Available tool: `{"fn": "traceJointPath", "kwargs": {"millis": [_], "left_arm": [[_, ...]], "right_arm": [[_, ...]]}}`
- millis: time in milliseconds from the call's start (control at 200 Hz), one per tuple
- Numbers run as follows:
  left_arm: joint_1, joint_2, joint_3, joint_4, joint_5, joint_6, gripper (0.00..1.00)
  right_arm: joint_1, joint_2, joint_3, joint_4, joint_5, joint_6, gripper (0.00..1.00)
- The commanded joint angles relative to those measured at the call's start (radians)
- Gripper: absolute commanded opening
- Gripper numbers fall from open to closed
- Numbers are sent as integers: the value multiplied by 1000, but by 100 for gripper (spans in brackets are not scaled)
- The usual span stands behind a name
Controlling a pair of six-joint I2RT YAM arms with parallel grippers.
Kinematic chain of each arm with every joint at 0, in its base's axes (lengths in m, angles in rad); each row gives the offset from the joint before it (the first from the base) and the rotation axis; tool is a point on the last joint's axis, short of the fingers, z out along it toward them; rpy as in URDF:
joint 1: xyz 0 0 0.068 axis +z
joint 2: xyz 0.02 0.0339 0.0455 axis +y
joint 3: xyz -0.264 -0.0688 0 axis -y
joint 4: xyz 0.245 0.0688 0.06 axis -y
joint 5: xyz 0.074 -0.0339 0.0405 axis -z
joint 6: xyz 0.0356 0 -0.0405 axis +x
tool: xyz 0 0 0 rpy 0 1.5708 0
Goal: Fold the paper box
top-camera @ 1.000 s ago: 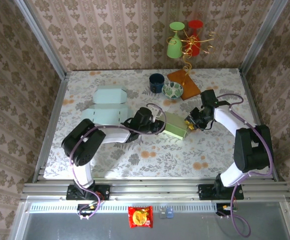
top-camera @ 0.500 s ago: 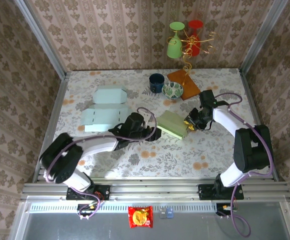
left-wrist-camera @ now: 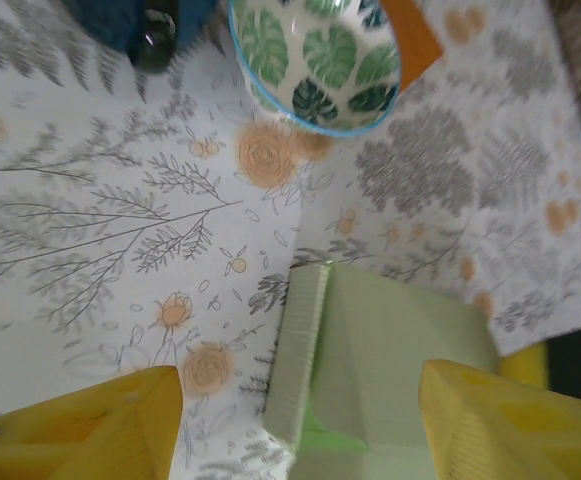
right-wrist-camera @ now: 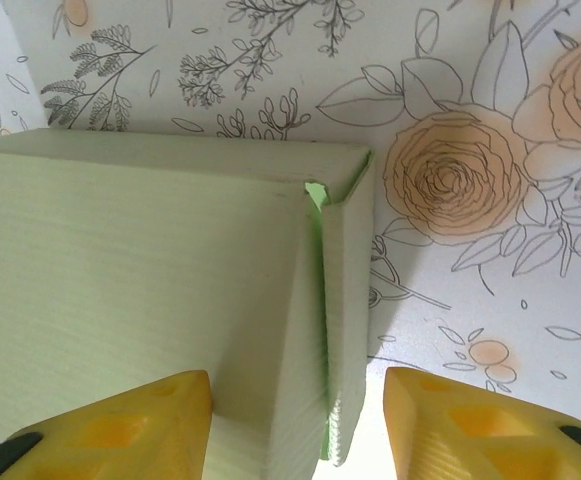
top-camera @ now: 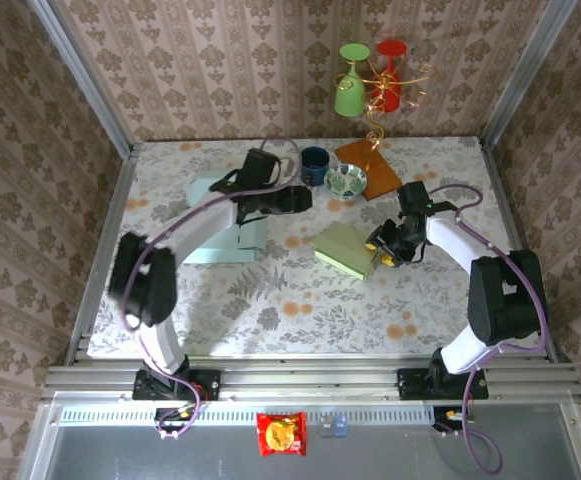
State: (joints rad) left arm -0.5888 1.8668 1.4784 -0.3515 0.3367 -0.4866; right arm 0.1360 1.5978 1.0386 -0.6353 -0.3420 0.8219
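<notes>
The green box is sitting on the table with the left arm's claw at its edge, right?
Not quite: the right gripper is at the edge of the green box. The left gripper hovers apart from it, near the patterned bowl, as the top view shows.

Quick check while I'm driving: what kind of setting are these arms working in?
Probably a mock home tabletop inside a robot test cell: damask wallpaper panels set in an aluminium frame, a floral tablecloth, and tableware such as a leaf-patterned bowl.
</notes>
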Motion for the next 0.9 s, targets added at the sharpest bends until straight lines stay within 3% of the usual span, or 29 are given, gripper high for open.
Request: {"fn": "traceJointPath", "kwargs": {"millis": [0,275,895], "left_arm": [[-10,105,82,-151,52,134,64],[-50,191,93,-72,112,123,64],[-95,167,-21,29,111,53,56]], "right_arm": [[7,4,15,-20,8,-33,53],[17,28,14,3,-23,-37,55],[16,10,-36,-2,-13,-92,57]]}}
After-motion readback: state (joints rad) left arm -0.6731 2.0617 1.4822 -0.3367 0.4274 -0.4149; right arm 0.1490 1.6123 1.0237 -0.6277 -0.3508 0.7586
